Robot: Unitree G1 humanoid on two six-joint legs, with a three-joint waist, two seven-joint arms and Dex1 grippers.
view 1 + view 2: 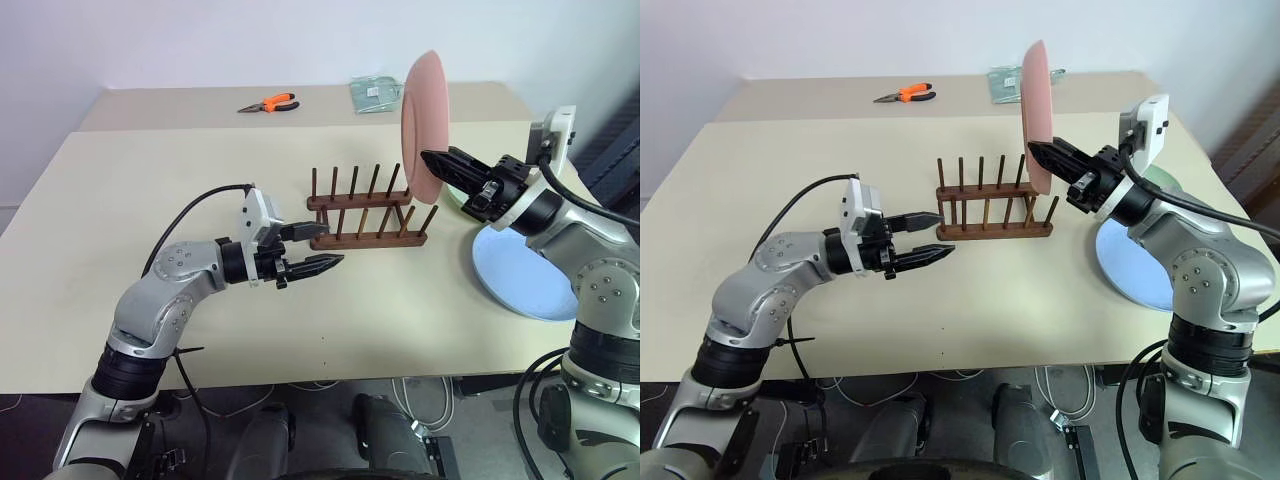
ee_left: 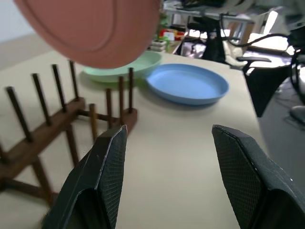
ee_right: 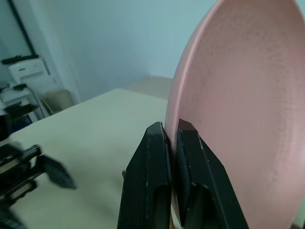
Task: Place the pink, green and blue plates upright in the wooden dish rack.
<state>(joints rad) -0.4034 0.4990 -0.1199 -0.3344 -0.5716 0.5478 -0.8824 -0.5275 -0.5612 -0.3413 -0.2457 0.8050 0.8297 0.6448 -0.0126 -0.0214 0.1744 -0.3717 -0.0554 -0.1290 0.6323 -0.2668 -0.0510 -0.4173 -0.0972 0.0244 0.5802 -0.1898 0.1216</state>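
The right gripper (image 1: 432, 160) is clamped on the rim of the pink plate (image 1: 424, 125), its two black fingers pinching the edge from both sides, as the right wrist view confirms. The plate is held upright, on edge, in the air above the right end of the wooden dish rack (image 1: 368, 215); it does not touch the pegs.

The rack stands on the beige table (image 1: 120, 250), near its centre, with no plate in any slot. Its two rows of thin upright pegs are bare.

The left gripper (image 1: 312, 248) hovers at the rack's 8 o'clock, just beside its left end, pointing level toward the rack. Its fingers stand well apart and hold nothing; the left wrist view shows the bare tabletop between them.

The blue plate (image 1: 520, 275) lies flat on the table at the rack's 4 o'clock, close to the table's right edge and partly covered by the right arm. The green plate (image 2: 121, 71) lies flat at the rack's 3 o'clock, partly behind the pink plate, with the blue plate's rim just beside it or overlapping; which, cannot be told.

At the rack's 11 o'clock, on the far table, lie orange-handled pliers (image 1: 270, 103). At 12 o'clock lies a clear plastic packet (image 1: 377, 93).
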